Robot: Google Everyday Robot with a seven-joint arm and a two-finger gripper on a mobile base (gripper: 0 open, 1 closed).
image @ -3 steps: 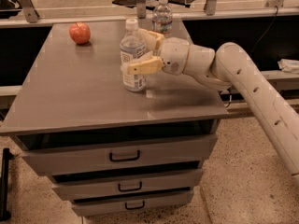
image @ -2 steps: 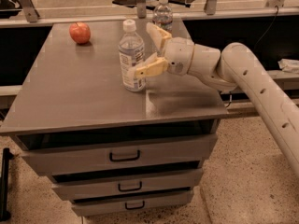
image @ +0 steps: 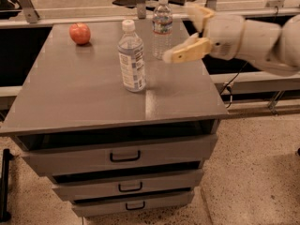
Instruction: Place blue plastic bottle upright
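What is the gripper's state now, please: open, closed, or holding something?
Gripper: open, holding nothing, to the right of the upright blue plastic bottle, not touching it.

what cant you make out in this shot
- Camera view: the print on the blue plastic bottle is too small to read.
- Camera view: the arm behind the hand, which hangs open to the right of that bottle, is cut off by the right edge.
- Camera view: what the drawers hold is hidden behind their fronts.
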